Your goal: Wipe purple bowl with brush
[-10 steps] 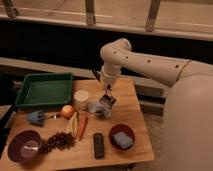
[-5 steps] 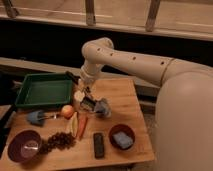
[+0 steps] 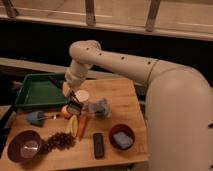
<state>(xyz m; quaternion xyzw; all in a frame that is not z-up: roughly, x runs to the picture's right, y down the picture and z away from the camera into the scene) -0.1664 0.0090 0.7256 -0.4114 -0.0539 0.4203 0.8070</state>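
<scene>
My pincer (image 3: 71, 96) hangs over the middle of the wooden table (image 3: 125, 107), just beside the green tray (image 3: 35, 92), shut and empty, its dark fingertips pointing down near the orange fruit. The purple bowl (image 3: 24, 146) sits well apart at the table's front left corner, next to the grapes (image 3: 60, 141).

Wooden table (image 3: 127, 97) as landmark, my gripper (image 3: 73, 100) over its middle. Behind the table, a dark wall (image 3: 150, 47). Above that, a pale lit strip with upright posts (image 3: 90, 12). Dim warm light.
</scene>
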